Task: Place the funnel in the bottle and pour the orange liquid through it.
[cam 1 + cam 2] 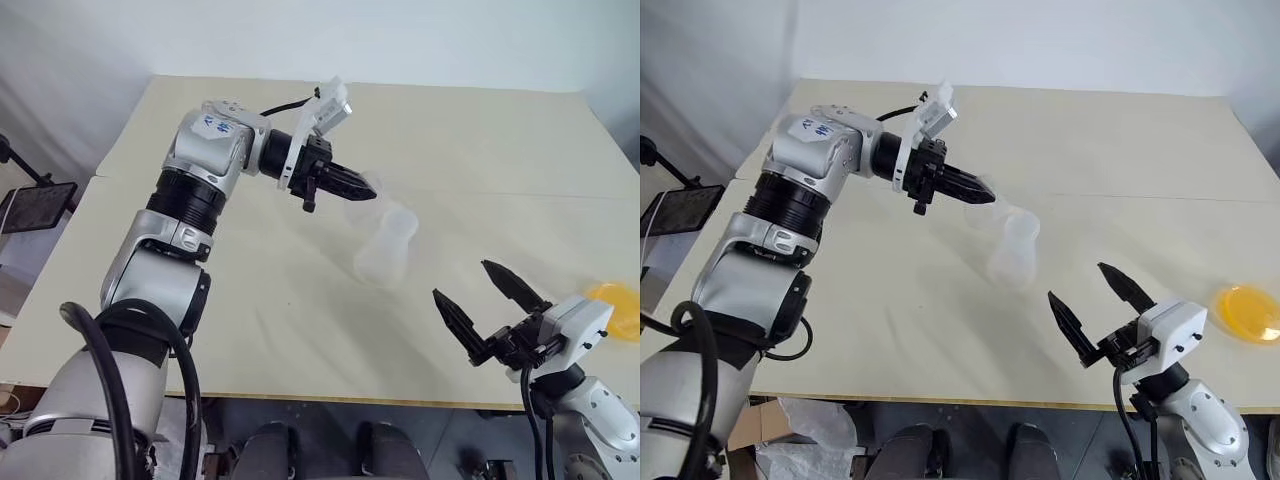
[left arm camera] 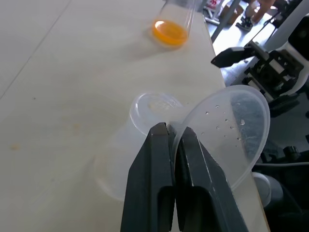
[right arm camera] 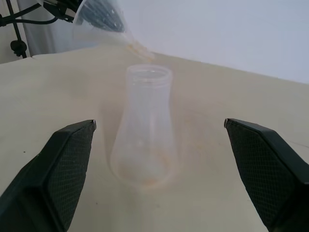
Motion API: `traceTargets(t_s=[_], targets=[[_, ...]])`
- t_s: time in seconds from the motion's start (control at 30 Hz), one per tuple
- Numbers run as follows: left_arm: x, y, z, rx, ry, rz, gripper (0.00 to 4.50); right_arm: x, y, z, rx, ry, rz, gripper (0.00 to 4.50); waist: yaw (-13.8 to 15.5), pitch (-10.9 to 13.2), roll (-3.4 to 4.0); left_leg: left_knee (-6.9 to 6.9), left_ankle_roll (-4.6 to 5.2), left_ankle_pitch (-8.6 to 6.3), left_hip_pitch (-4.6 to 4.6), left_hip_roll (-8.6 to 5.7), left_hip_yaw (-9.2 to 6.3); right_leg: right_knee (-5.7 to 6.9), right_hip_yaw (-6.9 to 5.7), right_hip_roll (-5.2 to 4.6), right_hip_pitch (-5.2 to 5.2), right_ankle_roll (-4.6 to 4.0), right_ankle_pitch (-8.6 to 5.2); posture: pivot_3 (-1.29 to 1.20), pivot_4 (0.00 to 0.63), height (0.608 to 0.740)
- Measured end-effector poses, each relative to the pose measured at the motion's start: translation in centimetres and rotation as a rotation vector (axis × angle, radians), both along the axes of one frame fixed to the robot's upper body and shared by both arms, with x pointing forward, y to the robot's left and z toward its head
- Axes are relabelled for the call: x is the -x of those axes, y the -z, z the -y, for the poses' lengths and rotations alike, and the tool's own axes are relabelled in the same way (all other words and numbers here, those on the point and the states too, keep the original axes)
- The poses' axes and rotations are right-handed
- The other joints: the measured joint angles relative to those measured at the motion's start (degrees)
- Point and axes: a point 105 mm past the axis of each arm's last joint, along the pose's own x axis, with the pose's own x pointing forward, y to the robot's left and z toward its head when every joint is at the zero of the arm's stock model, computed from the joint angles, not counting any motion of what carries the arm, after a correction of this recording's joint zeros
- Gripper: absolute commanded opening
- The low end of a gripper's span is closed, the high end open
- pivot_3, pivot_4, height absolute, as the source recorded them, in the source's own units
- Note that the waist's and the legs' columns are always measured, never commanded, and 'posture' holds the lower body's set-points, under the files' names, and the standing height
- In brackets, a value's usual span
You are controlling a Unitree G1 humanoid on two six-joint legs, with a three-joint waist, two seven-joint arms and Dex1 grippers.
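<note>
left gripper (image 1: 362,187) sits at centre frame in the left eye view, its black fingers (image 2: 161,164) clamped tight on the rim of the funnel (image 2: 231,130). the funnel's clear cone is tilted and speckled with droplets, and its thin stem angles down toward the bottle's mouth without having entered it. the bottle (image 1: 385,247) stands upright on the cream table (image 1: 300,320), just right of and below the gripper, mouth open, its base looking faintly tinted. over at the lower right, right gripper (image 1: 490,295) hangs with its jaws spread wide, nothing between them, aimed at the bottle and well apart from it. the orange liquid (image 1: 615,298) sits in a clear container at the far right edge.
</note>
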Motion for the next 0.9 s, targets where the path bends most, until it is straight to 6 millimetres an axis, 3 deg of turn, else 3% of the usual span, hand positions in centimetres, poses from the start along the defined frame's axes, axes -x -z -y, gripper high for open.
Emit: traceTargets(t_s=[0.13,0.37,0.47,0.87,0.9], targets=[[-0.1,0.9,0.4,-0.052,0.013,-0.009,0.01,0.0,-0.1,0.0,0.000,0.000,0.008,4.50,0.0,0.0,0.00,0.00,0.00,0.00,0.00,-0.01,0.02,0.00,0.00,0.00,-0.01,0.00,0.00,0.00,0.150,0.740],[0.0,0.5,1.0,-0.129,0.061,0.061,0.01,-0.1,-0.2,-0.4,-0.005,0.001,0.029,4.50,0.0,0.0,0.00,0.01,0.00,0.00,0.00,0.00,0.02,0.01,0.01,0.00,-0.02,0.00,0.00,0.00,0.150,0.740],[0.2,0.5,1.7,-0.138,0.089,0.075,0.66,-0.1,0.0,-0.7,-0.015,-0.005,0.024,4.50,0.0,0.0,0.00,0.01,0.00,0.00,-0.01,-0.01,0.02,0.01,0.01,0.00,-0.02,0.00,0.00,0.00,0.150,0.740],[-0.8,-0.8,3.9,-0.042,0.044,0.149,4.36,-0.2,0.2,-0.4,-0.011,0.035,0.037,4.50,0.0,0.0,-0.01,0.01,0.02,0.00,-0.01,0.00,0.01,0.03,0.00,-0.03,-0.02,0.00,0.00,0.00,0.150,0.740],[-0.9,-1.0,4.1,-0.021,0.036,0.160,4.46,-0.2,0.1,-0.4,-0.011,0.035,0.041,4.50,0.0,0.0,-0.02,0.01,0.02,0.00,-0.01,0.01,0.01,0.03,0.00,-0.03,-0.02,0.00,0.00,0.00,0.150,0.740]])
